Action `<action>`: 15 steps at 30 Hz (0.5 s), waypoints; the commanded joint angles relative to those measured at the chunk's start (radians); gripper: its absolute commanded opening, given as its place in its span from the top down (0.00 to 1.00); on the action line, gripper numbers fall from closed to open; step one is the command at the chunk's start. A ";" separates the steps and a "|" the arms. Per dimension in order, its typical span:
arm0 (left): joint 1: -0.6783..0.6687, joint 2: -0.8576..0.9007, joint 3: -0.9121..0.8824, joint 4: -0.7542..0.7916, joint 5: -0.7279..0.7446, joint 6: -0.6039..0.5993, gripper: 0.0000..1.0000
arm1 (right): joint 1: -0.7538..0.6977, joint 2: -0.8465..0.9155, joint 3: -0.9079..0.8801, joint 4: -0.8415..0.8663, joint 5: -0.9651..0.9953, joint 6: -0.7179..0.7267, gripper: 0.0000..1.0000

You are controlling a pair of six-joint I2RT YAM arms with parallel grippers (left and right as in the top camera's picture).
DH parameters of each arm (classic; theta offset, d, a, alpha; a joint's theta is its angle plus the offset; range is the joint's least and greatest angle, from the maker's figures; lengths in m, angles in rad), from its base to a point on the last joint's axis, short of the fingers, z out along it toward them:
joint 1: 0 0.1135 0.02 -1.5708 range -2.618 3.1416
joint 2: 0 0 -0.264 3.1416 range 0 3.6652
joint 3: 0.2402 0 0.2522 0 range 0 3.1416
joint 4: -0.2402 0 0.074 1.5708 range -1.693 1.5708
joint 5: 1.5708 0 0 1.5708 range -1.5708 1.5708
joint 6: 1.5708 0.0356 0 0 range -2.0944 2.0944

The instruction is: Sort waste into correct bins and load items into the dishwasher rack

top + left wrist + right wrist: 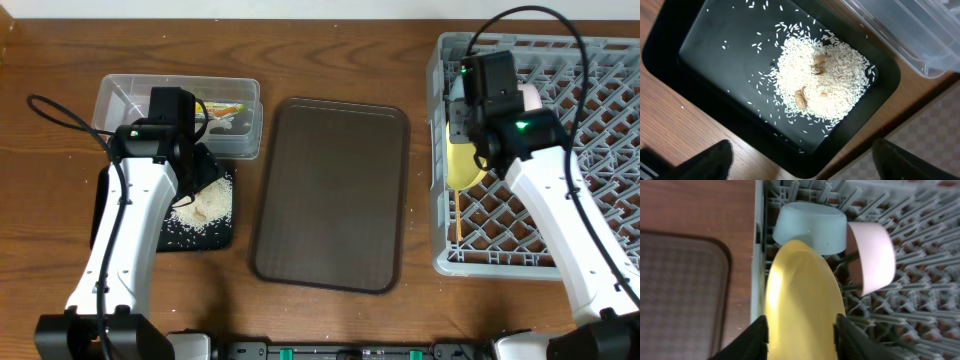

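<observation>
One dishwasher rack (600, 150) holds one yellow plate (800, 295) on edge at its left wall, one light blue bowl (810, 225) and one pale cup (872, 255); only the right wrist view shows the last two clearly. The right claw (801, 340) straddles the plate, but whether it grips cannot be told. The left claw (805, 165) is spread wide and holds nothing above one black tray (715, 55) of rice (820, 75). Overhead alone shows the wrapper (225, 110) in the clear tub (920, 30).
</observation>
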State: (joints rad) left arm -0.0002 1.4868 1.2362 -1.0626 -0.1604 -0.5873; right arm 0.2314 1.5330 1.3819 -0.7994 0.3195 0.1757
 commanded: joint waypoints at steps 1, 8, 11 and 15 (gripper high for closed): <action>0.005 0.003 0.012 0.002 -0.005 0.078 0.05 | -0.076 -0.069 0.011 0.008 -0.119 0.085 0.53; 0.003 0.003 0.012 0.039 0.119 0.280 0.00 | -0.255 -0.090 0.011 -0.035 -0.468 -0.061 0.07; 0.003 0.004 0.012 0.035 0.206 0.323 0.01 | -0.307 -0.085 0.011 -0.091 -0.500 -0.074 0.01; 0.004 0.003 0.011 -0.031 0.232 0.325 0.01 | -0.330 -0.089 0.010 -0.130 -0.494 -0.072 0.01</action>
State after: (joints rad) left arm -0.0002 1.4868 1.2362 -1.0672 0.0158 -0.3111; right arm -0.0891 1.4498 1.3827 -0.9150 -0.1188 0.1265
